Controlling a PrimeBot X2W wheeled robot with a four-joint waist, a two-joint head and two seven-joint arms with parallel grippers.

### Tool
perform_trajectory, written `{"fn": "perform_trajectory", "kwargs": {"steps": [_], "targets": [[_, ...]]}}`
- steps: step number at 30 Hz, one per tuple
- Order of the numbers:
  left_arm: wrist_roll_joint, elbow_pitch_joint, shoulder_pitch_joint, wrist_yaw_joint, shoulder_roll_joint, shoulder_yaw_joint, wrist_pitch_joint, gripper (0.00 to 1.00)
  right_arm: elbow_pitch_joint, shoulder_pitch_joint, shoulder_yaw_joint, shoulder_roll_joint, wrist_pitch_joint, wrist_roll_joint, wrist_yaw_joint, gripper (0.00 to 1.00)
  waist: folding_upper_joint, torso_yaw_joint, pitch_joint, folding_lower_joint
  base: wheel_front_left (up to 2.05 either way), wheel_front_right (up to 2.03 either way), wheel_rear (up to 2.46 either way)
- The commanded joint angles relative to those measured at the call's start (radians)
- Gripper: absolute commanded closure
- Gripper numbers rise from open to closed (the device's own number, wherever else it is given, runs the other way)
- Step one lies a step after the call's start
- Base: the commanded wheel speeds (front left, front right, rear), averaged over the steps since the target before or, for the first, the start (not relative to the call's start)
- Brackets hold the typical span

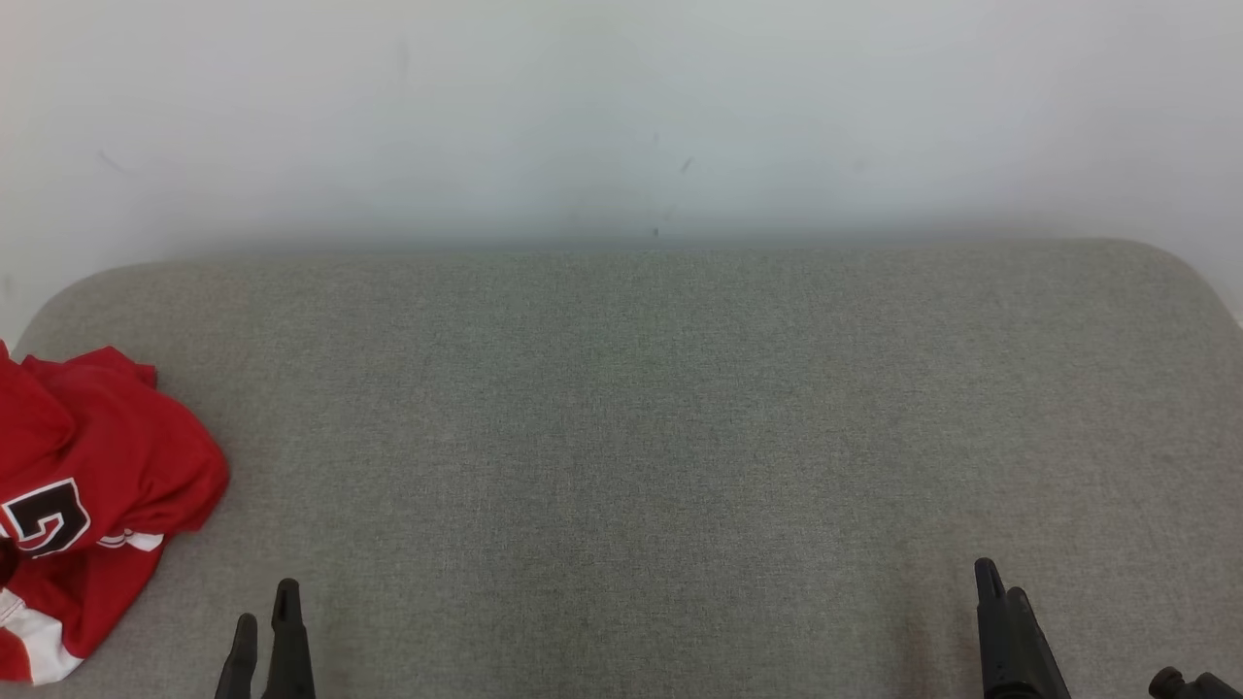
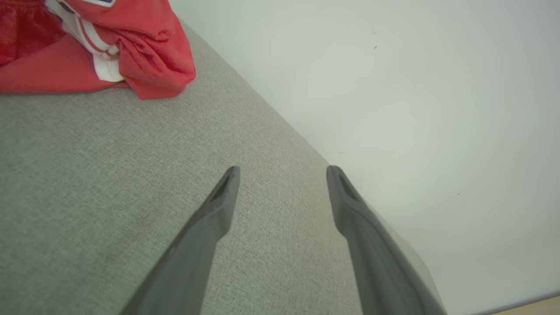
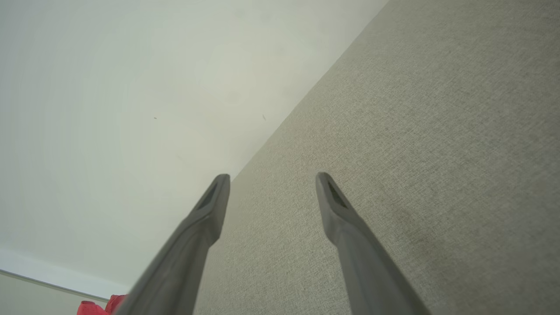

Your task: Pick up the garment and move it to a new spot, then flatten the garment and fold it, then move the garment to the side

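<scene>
A crumpled red garment [image 1: 92,485] with white trim and a black letter lies bunched at the far left edge of the grey fabric surface [image 1: 631,437]. The left wrist view has the same garment [image 2: 131,48] in its top left corner. My left gripper [image 1: 264,612] hovers low at the front, to the right of the garment and apart from it; its fingers [image 2: 218,205] stand open with nothing between them. My right gripper [image 1: 1000,587] is at the front right, far from the garment, and is open [image 3: 272,179] and empty. A sliver of red [image 3: 94,306] peeks in at the right wrist view's bottom left.
The grey cushion has rounded back corners and ends against a pale wall [image 1: 621,116]. Its wide middle is bare fabric. A dark part of my right arm [image 1: 1190,684] pokes in at the bottom right corner.
</scene>
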Motion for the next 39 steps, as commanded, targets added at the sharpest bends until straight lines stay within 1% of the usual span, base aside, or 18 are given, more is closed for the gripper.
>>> {"fn": "perform_trajectory", "kwargs": {"steps": [1,4,12,13,23,39], "targets": [[0.046,-0.019,-0.017,0.005,0.003,-0.005,-0.010,0.00,-0.005,-0.013,0.004,-0.003,-0.010,-0.037,0.005,0.00,-0.0001,0.000,0.000,0.0000,0.00,0.00,0.00],[0.115,-0.026,-0.014,0.020,0.003,-0.021,-0.020,0.00,-0.002,-0.019,0.010,-0.003,-0.019,-0.097,0.005,0.00,-0.0001,0.000,0.001,0.0000,0.00,0.00,0.00],[0.241,-0.032,-0.013,0.044,0.004,-0.021,-0.047,0.00,0.001,-0.029,0.018,-0.004,-0.039,-0.238,0.005,0.00,-0.0001,-0.002,0.002,0.0000,0.00,0.00,0.00],[0.241,-0.032,-0.013,0.044,0.004,-0.021,-0.047,0.00,0.001,-0.029,0.018,-0.004,-0.039,-0.238,0.005,0.00,-0.0001,-0.002,0.002,0.0000,0.00,0.00,0.00],[0.367,-0.037,-0.005,0.071,0.012,-0.019,-0.079,0.00,0.019,-0.037,0.009,-0.004,-0.063,-0.394,0.006,0.00,-0.0001,-0.004,0.002,0.0000,0.00,0.00,0.00],[0.530,-0.043,-0.001,0.090,0.015,-0.023,-0.123,0.00,0.052,-0.058,0.018,-0.004,-0.098,-0.584,0.007,0.00,-0.0001,-0.010,0.009,0.0000,0.00,0.00,0.00]]}}
